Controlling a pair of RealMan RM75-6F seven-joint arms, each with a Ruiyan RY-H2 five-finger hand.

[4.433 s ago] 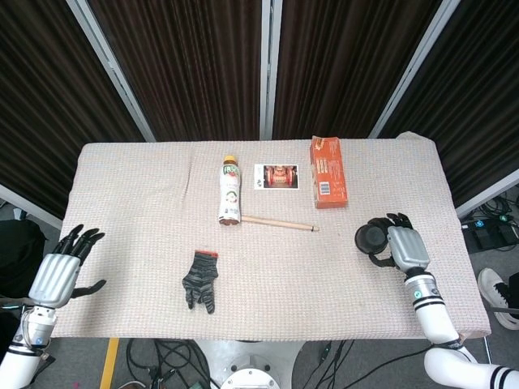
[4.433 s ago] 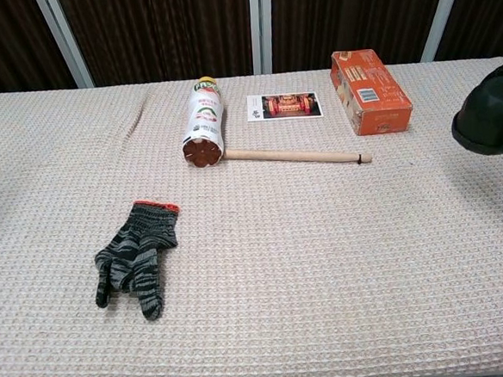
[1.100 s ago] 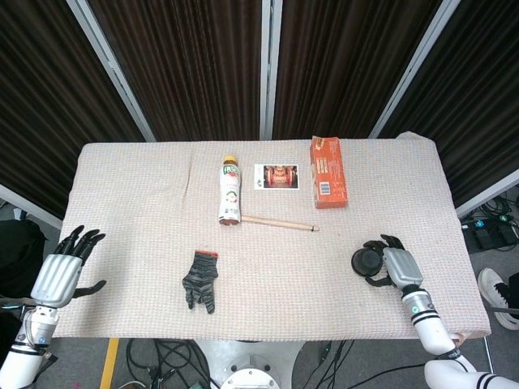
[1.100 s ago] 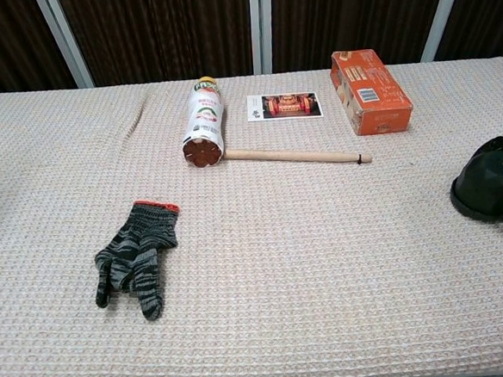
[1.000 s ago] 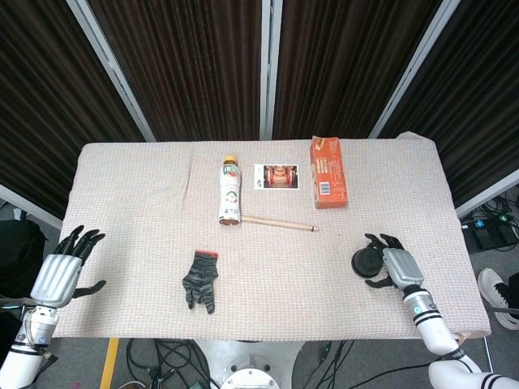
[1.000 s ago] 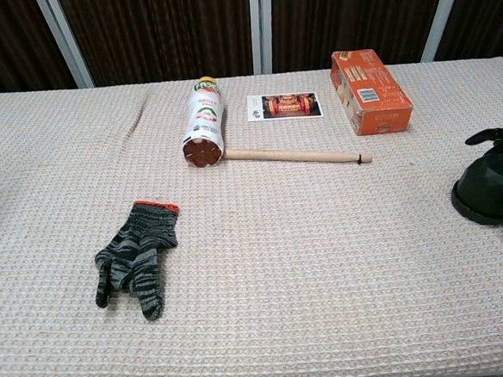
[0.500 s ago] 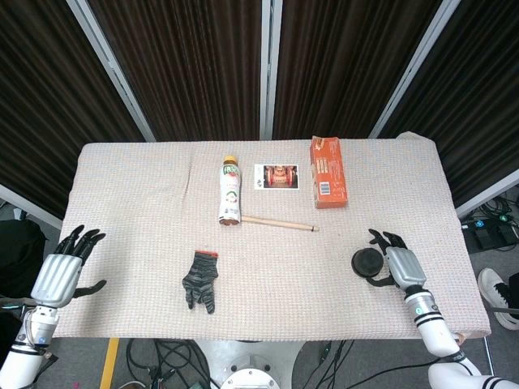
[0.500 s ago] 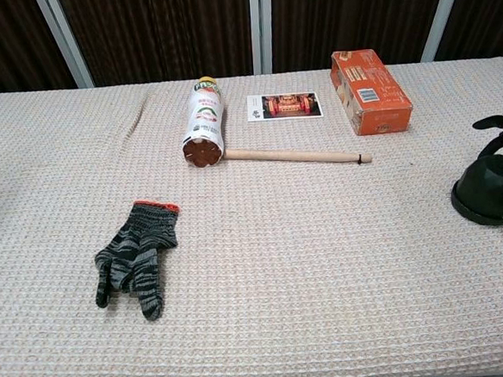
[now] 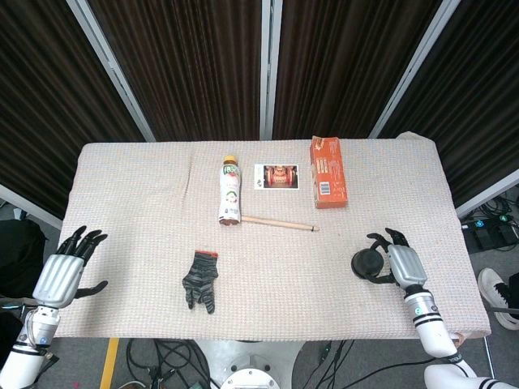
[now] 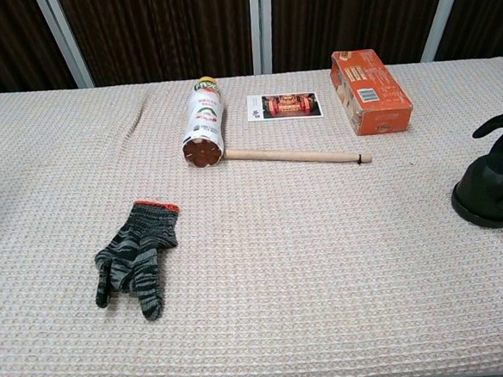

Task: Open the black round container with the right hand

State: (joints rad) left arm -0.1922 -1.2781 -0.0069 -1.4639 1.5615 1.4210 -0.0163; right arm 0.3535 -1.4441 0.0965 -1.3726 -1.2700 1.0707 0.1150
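Black round container (image 9: 366, 262) sits near right edge of surface (image 9: 130, 174), front half. Right hand (image 9: 401, 263) just beside it, fingers (image 10: 497, 125) spread apart, curved around it, can't tell if touching. Left hand (image 9: 57, 277) off front-left corner, fingers apart, holding nothing. Loads of bare waffle-weave cloth mid-surface. Knit glove (image 9: 200, 280) limp, front-left of centre.

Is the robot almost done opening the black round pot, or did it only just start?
It looks like only a start. The black round container sits on the table near its right edge. The right hand is right beside it with fingers spread, apparently gripping nothing. No separate lid lies anywhere, so opening it seemingly remains to be done. The left hand waits open at the front-left corner.
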